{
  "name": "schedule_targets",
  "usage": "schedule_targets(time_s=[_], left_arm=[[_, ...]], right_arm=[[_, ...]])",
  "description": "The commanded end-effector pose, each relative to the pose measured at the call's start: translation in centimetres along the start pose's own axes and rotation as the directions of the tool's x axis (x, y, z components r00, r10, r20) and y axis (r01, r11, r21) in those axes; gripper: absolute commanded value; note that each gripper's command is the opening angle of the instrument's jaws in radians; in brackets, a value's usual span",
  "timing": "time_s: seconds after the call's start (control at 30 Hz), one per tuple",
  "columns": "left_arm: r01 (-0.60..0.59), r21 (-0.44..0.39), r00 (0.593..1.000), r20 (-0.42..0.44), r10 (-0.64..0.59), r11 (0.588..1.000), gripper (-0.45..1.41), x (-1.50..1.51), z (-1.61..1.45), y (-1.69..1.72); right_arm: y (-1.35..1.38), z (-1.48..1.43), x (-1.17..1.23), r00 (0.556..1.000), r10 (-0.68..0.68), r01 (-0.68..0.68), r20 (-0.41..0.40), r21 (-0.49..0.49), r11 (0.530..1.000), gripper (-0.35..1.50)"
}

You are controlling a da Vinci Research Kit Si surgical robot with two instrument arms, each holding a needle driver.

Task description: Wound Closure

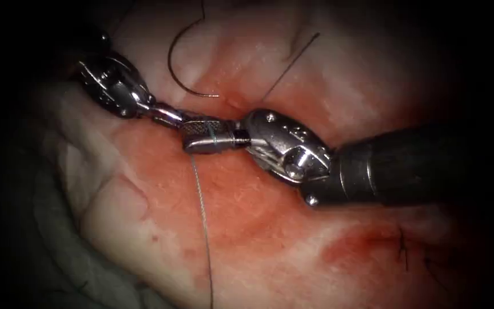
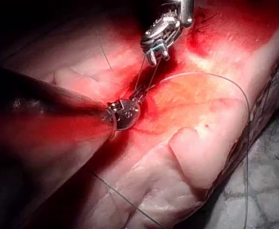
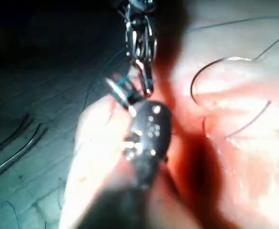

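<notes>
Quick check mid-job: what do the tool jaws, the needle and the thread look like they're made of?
Left tool and right tool: bright, mirror-like, probably polished steel; the right jaw face looks cross-hatched. Needle, lying free on the tissue: thin, dark, smoothly curved, likely steel wire. Thread, held in the left jaws: fine, pale, twisted-looking strand, possibly braided suture.

Pale gridded cloth (image 2: 273, 191) beneath, dark surroundings, bright spot lighting

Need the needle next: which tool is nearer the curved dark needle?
Left tool: the curved dark needle lies on the tissue just above its jaws. Right tool is slightly farther.
</notes>
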Motion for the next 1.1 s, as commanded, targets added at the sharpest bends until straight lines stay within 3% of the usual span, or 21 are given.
schedule_targets(time_s=[0.03,0.17,0.27,0.6,1.1], left_arm=[[0.002,0.001,1.000,0.005,-0.002,1.000,-0.45,-0.03,0.10,0.03],[0.002,-0.002,1.000,0.002,-0.002,1.000,-0.45,-0.02,0.19,0.02],[0.002,-0.002,1.000,0.002,-0.002,1.000,-0.45,-0.02,0.20,0.02],[0.015,-0.014,1.000,0.003,-0.015,1.000,-0.45,0.02,0.20,-0.03],[0.077,-0.025,0.997,0.032,-0.076,0.997,-0.45,0.02,0.37,-0.21]], right_arm=[[0.01,0.03,-0.07,1.000,0.000,0.000,-0.003,-0.013,1.000,0.84],[0.06,0.01,-0.04,1.000,-0.004,0.004,-0.013,-0.064,0.998,1.11],[0.10,-0.02,-0.02,1.000,-0.011,0.009,-0.020,-0.102,0.995,1.20],[0.24,-0.23,0.02,0.997,-0.048,0.031,-0.053,-0.288,0.957,1.11],[0.45,-0.97,-0.07,0.992,-0.079,0.004,-0.103,-0.580,0.815,1.01]])
